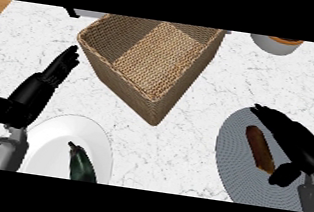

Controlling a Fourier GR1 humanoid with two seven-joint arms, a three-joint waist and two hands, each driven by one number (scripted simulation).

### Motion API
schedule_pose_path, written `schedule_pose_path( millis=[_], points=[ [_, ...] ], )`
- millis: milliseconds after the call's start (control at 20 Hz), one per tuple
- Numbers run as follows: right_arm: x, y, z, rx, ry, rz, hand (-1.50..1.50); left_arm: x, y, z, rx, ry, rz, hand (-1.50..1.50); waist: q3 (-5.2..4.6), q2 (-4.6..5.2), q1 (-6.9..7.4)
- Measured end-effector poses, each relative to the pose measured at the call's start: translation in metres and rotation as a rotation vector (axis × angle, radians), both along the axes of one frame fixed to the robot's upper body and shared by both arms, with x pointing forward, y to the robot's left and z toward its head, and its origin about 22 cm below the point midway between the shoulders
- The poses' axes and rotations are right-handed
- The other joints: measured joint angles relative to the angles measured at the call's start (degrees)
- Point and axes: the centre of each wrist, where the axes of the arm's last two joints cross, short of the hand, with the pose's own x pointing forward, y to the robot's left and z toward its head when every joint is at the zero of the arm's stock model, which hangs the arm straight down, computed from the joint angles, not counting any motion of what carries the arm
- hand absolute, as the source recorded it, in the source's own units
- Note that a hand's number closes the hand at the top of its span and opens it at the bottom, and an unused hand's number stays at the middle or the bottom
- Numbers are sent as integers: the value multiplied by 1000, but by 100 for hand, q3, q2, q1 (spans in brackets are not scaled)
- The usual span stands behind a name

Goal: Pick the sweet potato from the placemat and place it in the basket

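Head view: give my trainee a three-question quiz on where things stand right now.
1. True or false: the sweet potato lies in the wicker basket.
2. What does the white plate hold? A) a dark green vegetable B) a cup C) nothing
3. Which robot hand is beside the sweet potato?

Key:
1. False; it lies on the round grey placemat.
2. A.
3. The right robot hand, open, not gripping it; the left robot hand rests open near the plate.

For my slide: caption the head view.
Right hand open beside sweet potato on placemat; basket waits.
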Motion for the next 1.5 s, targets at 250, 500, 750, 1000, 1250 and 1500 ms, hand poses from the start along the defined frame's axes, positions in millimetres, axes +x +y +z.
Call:
schedule_pose_path(
  millis=[250,500,750,1000,1250,1500],
  points=[
    [6,0,-11,-12,43,-1,-150,6,5,-2,4,0,1,0,0,1,-3],
    [6,-6,-24,-20,84,23,150,5,-2,-1,0,-5,1,0,-25,-14,3],
    [5,-5,-24,-63,90,63,150,1,1,2,1,2,-5,0,-49,-38,7],
    [5,1,-25,-106,64,119,150,3,3,6,-1,-7,-4,0,-78,-58,5],
    [3,5,-26,-149,-10,184,150,4,-2,-1,-6,-1,-4,0,-101,-70,-1],
    [3,78,-25,-128,-77,72,150,10,-6,-1,-5,4,-14,0,-140,-91,58]
  ],
)
